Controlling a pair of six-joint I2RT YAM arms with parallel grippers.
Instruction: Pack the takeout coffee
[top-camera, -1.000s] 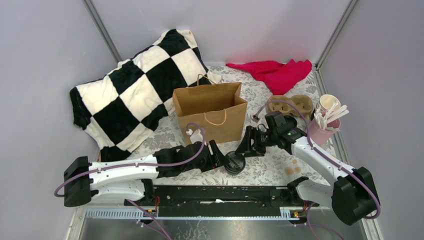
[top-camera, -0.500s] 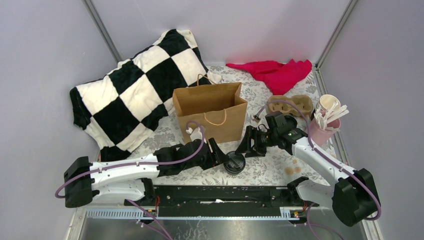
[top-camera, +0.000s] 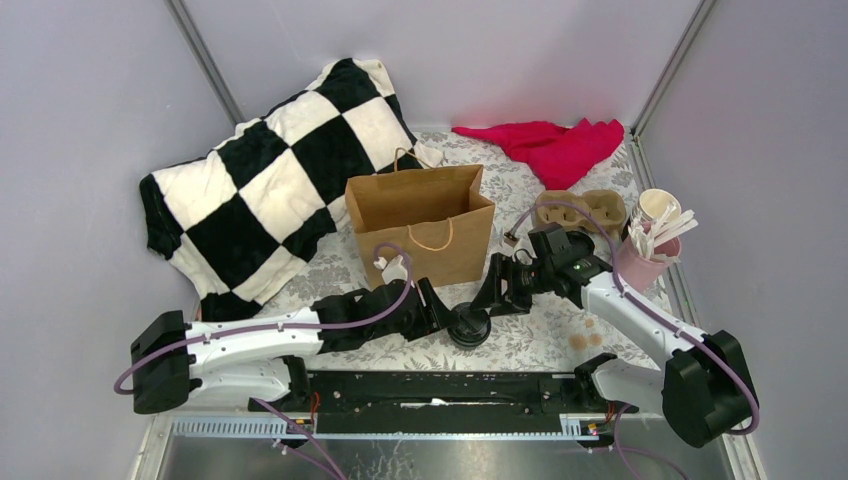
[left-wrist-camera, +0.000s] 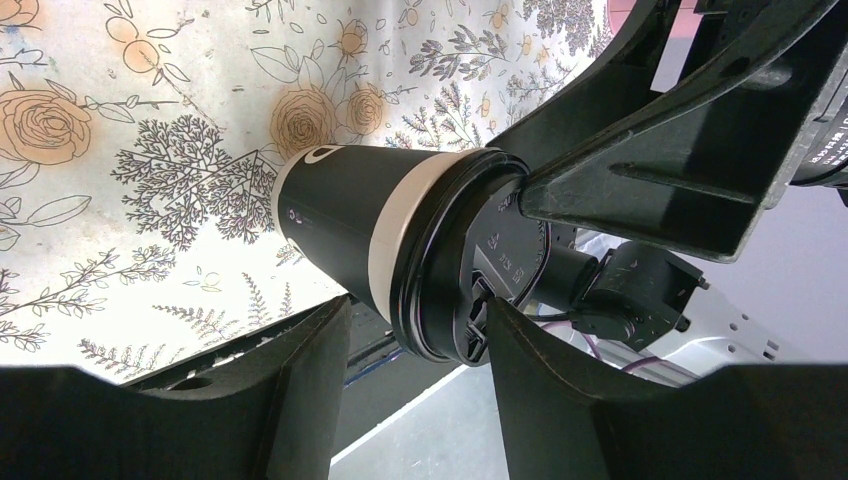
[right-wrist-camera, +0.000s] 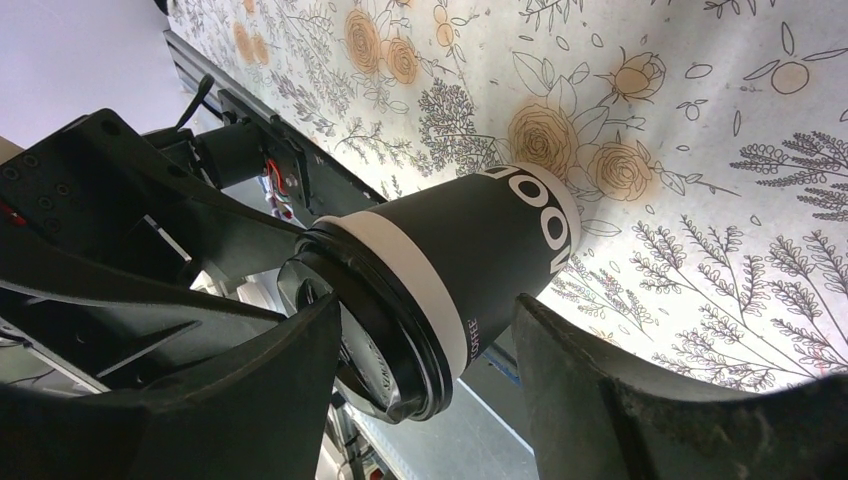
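Not much has changed since the earlier frame: the left gripper (top-camera: 447, 315) has crept a bit to the right, up to the coffee cup (top-camera: 468, 326), and the right gripper (top-camera: 493, 294) has nudged slightly left. The cup hasn't budged.

It's upright on the floral tablecloth (top-camera: 545, 345), lid on. It sits nearer than the right corner of the brown paper bag (top-camera: 420, 225), apart from it, and right between the two claws.

In the left wrist view, the left fingers (left-wrist-camera: 300, 390) sit around the lid, with a gap showing between the left-hand one and the rim, but I honestly can't tell if they're squeezing.

The right claw is spread around the cup, with a gap showing beside one finger (right-wrist-camera: 600, 400), so it isn't gripping.
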